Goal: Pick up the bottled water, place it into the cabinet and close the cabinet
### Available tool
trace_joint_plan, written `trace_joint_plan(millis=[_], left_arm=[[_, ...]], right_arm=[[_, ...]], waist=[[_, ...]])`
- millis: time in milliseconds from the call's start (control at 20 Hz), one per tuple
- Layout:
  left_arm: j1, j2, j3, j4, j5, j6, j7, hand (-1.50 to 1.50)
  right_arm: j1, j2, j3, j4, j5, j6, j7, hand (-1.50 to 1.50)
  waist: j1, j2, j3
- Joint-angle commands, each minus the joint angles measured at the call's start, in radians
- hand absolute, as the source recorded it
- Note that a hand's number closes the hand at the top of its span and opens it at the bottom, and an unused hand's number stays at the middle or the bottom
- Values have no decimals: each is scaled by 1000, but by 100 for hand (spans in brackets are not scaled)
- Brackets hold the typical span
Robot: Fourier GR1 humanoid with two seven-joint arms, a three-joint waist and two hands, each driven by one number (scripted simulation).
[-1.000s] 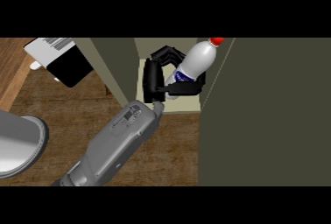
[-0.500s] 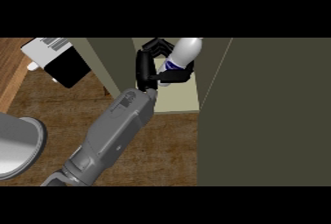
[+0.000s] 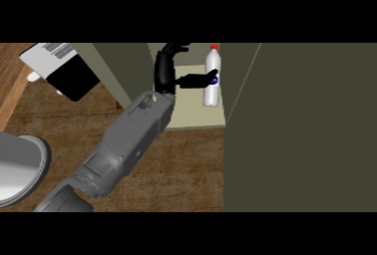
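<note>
The bottled water, white with a red cap and a blue label, stands upright on the pale shelf of the open cabinet, close to its right side. My left hand is inside the cabinet just left of the bottle. Its fingers point up and away, uncurled, and only the thumb reaches across to the bottle's label. The grey forearm comes in from the lower left. My right hand shows nowhere.
The dark olive cabinet door stands open and fills the right side. A white and black appliance sits at the upper left on the wooden counter. A grey round vessel lies at the left edge.
The bottle went from tilted in my curled hand to upright on the shelf. My fingers have opened off it and the hand has shifted a little to the left.
</note>
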Motion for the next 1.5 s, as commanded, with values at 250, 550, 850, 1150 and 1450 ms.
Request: trace_joint_plan(millis=[250,550,850,1150,1450], left_arm=[[-106,-4,71,153,-3,-39,-18,-150],[-123,-4,105,115,19,-120,-89,-150],[-66,10,126,-7,58,-280,-83,-150],[53,-4,24,-175,88,-267,-34,-150],[247,-4,-79,-408,95,-246,-8,-150]], right_arm=[[-26,-19,-27,-63,-104,-24,51,-150],[-1,-12,-38,-48,-56,8,24,-150],[-11,6,-28,-75,-75,-20,33,-150],[23,17,-5,-124,-52,-4,67,-150],[45,33,20,-145,-56,-9,77,-150]], waist=[[7,4,0],[4,-2,0],[50,-18,0],[48,-22,0],[62,-25,0]])
